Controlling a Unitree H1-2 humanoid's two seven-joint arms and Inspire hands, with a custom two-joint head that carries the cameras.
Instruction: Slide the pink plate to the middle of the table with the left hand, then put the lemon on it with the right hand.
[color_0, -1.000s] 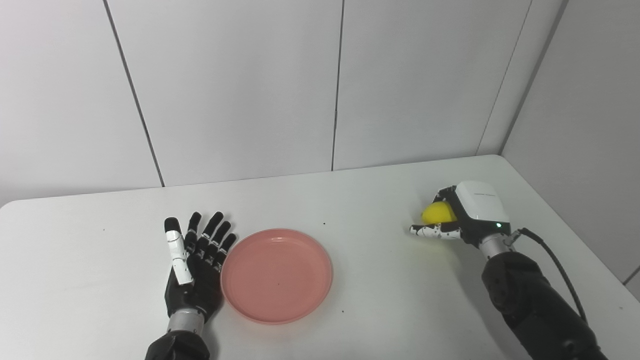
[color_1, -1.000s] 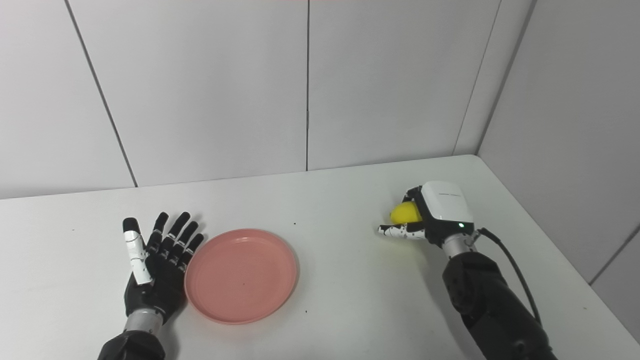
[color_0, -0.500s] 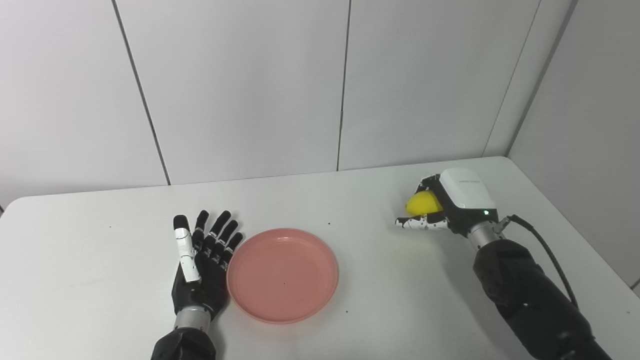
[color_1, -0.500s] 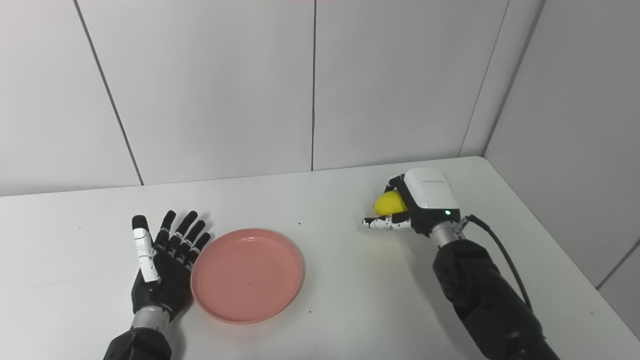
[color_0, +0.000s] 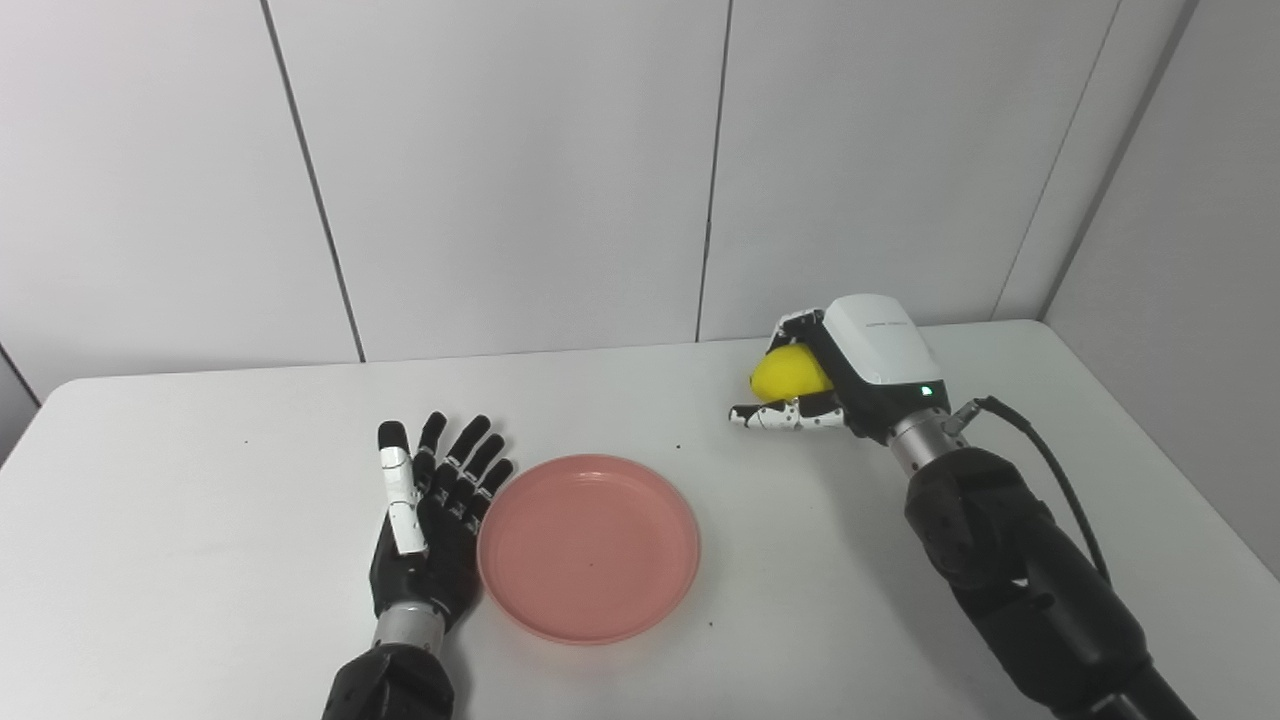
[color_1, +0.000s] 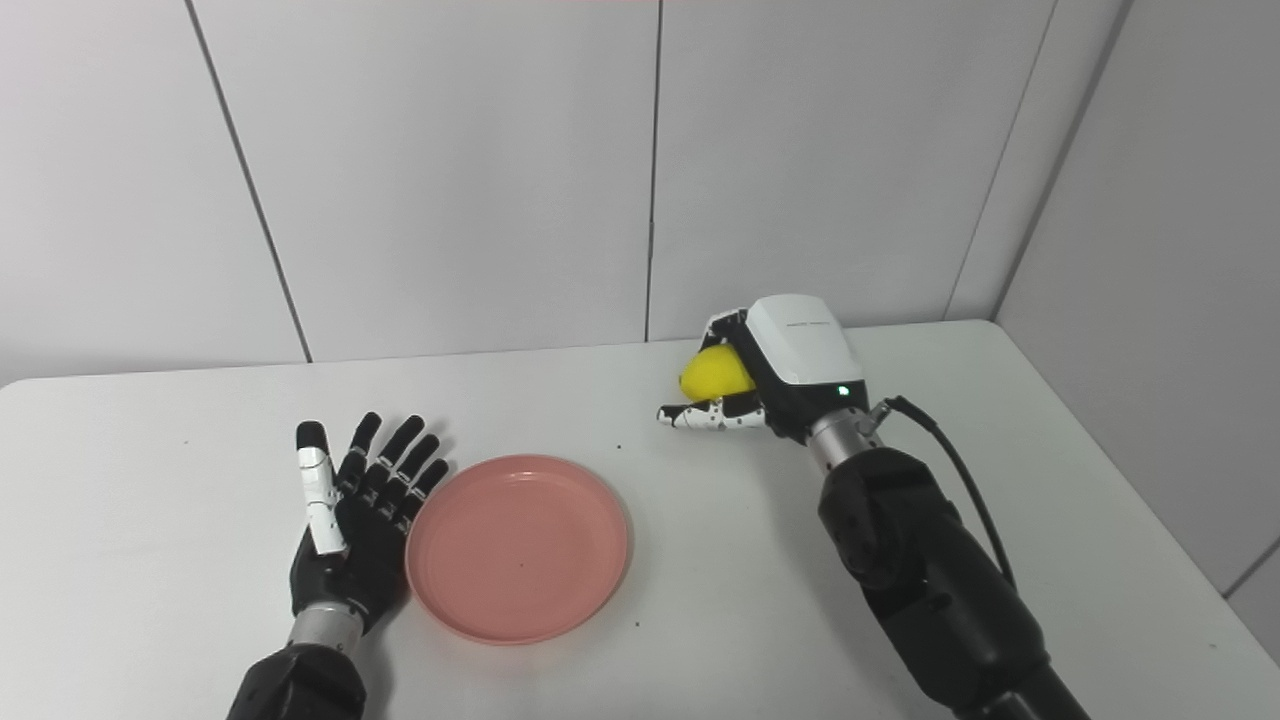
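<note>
Right hand (color_0: 850, 375) fingers grip smooth yellow lemon (color_0: 788, 373); left hand (color_0: 430, 520) splayed flat beside round glossy pink plate (color_0: 588, 545)

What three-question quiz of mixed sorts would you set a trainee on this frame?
1. True or false: the lemon already lies on the plate.
2. Multiple choice: the left hand is
A. flat and open beside the plate's left rim
B. shut on the plate
C. lifted over the lemon
3. Fill in: the right hand is shut on the ____.

Key:
1. False. The lemon is held above the table, to the right of and beyond the plate, which holds nothing.
2. A. Its fingers are spread and grip nothing.
3. Lemon.
</note>
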